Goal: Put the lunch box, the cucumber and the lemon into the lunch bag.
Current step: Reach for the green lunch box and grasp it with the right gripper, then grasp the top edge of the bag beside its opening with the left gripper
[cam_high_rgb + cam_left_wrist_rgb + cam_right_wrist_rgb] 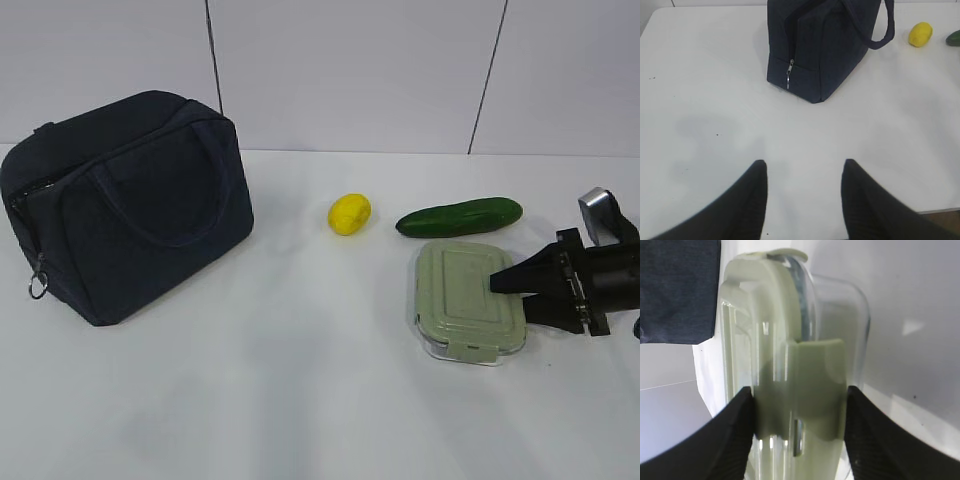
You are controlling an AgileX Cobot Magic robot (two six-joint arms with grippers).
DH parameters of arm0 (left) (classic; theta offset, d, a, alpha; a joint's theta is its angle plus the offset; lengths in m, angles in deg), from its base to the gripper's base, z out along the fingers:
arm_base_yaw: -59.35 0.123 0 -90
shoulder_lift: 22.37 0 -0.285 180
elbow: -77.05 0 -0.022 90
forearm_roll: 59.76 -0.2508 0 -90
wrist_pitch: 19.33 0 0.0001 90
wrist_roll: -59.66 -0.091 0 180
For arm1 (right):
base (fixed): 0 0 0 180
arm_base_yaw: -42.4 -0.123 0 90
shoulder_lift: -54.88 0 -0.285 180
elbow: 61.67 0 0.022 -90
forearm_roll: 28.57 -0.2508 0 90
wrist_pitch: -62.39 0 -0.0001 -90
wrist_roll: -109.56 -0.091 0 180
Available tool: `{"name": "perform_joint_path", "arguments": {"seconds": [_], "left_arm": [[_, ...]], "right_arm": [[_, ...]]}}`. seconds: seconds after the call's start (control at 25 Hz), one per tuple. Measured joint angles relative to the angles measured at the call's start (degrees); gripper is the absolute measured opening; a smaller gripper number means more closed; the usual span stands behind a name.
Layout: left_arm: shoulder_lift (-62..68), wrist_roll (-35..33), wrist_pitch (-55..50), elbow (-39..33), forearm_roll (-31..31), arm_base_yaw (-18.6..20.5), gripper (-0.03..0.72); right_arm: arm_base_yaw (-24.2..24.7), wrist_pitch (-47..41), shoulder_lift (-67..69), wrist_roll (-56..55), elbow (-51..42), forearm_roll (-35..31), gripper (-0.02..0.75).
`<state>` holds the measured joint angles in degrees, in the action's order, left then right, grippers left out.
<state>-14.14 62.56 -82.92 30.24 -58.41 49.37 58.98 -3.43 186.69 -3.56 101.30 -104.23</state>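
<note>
The lunch box (460, 295), clear with a sage-green ribbed lid, lies on the white table at the right. My right gripper (502, 288) comes in from the right edge and holds the box's right side. In the right wrist view both fingers press against the lunch box (785, 350) around its side clip, so my right gripper (800, 397) is shut on it. The dark green cucumber (460, 216) lies just behind the box, with the yellow lemon (350, 213) to its left. The navy lunch bag (130, 200) stands at the far left. My left gripper (804, 167) hangs open over bare table, well short of the lunch bag (820, 50).
The bag's zipper pull (789, 70) hangs on its end face and a metal ring (37, 288) dangles at its left corner. Its handle hangs down over its side. A white wall runs behind the table. The table's near edge (940, 210) shows in the left wrist view.
</note>
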Motion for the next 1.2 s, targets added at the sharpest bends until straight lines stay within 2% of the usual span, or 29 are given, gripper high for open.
{"name": "perform_joint_path", "arguments": {"seconds": [1.2], "left_arm": [[0.0,0.0,0.0,0.0,0.0,0.0,0.34]], "right_arm": [[0.0,0.0,0.0,-0.67,0.0,0.13,0.402]]}}
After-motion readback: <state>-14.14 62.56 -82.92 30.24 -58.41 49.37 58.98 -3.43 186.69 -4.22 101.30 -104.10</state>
